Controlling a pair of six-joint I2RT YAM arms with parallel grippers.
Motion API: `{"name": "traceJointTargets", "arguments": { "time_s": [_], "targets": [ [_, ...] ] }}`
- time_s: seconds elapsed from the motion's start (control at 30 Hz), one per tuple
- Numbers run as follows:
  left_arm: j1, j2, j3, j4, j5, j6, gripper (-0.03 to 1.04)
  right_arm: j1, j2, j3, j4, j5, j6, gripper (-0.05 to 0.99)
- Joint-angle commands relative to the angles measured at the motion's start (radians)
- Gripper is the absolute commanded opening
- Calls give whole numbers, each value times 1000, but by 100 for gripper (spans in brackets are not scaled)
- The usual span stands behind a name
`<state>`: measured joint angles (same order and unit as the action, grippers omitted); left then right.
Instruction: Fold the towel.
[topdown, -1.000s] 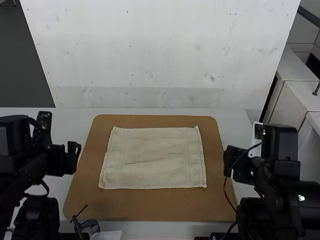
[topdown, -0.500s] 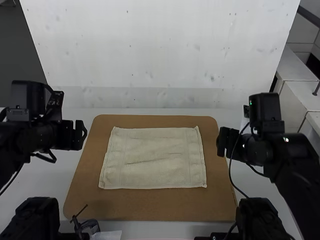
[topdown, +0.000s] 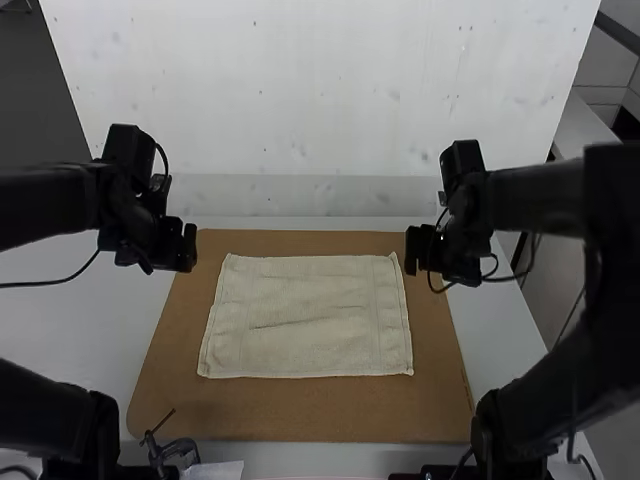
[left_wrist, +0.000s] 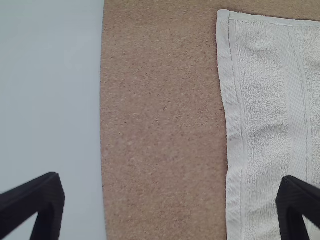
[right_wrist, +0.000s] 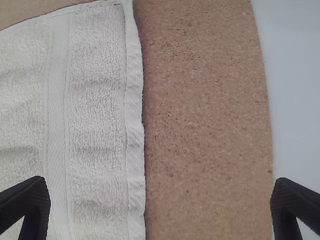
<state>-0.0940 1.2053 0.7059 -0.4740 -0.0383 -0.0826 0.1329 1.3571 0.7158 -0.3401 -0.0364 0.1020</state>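
Since the earlier frames, both grippers are being carried farther out over the table: the left gripper (topdown: 187, 248) is being moved toward 1 o'clock, the right gripper (topdown: 415, 250) toward 11 o'clock, each being brought inward a little as well. The towel (topdown: 305, 340) is being left where it was, its outline unchanged.

The towel is being kept spread and unfolded on the brown board (topdown: 300, 415), its longer sides running between 9 and 3 o'clock. A shallow crease is being shown near its middle, and its 2 o'clock corner is being drawn out to a small point. The board is being supported by the white table (topdown: 60, 330).

From the towel's middle, the left gripper is being held at 10 o'clock, near the board's edge, and the right gripper at 2 o'clock, near the towel's corner. In the left wrist view, the fingers (left_wrist: 47, 205) are being held wide apart, one being seen against the table, the other against the towel. In the right wrist view, the fingers (right_wrist: 35, 205) are likewise being kept well parted, with nothing being gripped; between them the towel's hemmed side and bare board are being seen.

At the board's 7 o'clock corner, a dark clamp-like piece (topdown: 178, 450) is being seen, with a white sheet (topdown: 218, 470) lying beside it.
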Motion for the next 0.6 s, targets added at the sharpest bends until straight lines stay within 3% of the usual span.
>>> {"name": "traceJointTargets", "arguments": {
  "time_s": [0.0,0.23,0.37,0.57],
  "targets": [
    [-33,85,101,17,-38,-22,94,17,131,96,27,9,-2,96],
    [-66,160,162,46,-46,-25,94,17,433,301,49,9,-8,92],
    [-66,166,162,61,-48,-23,94,47,602,432,41,43,-7,92],
    [-56,181,161,72,-46,-19,94,76,718,547,24,44,13,89]
  ]
}}
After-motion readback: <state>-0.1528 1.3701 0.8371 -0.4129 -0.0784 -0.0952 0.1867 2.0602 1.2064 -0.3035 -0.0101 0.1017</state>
